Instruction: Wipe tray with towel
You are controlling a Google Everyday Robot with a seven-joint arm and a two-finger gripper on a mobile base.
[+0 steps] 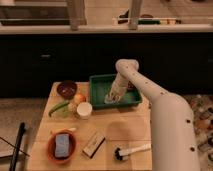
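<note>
1. A light wooden table (117, 132) is set in front of a dark counter, in a dimly lit room.
2. The gripper (116, 95) is lowered into the green rectangular plastic tray (100, 84), towards its front wall. The pale crumpled towel (110, 100) is bunched directly beneath the gripper. Whether the towel is clamped or merely pressed down cannot be told.
3. If the cloth is only pinned, it may be left behind on a stroke, and the tray floor would then be scraped by bare metal.
4. The tray is probably light and is not held down. Under a hard sideways stroke it may be dragged along the table.
5. A white round cup (84, 109) and an orange fruit (79, 98) are placed just to the gripper's left, outside the tray wall. Either could be knocked over or rolled away if the tray is shoved that way.
6. The front wall could be caught by a stroke carried too far, and the tray tipped.
7. The corner behind the arm is hidden, so it may be missed.
</note>
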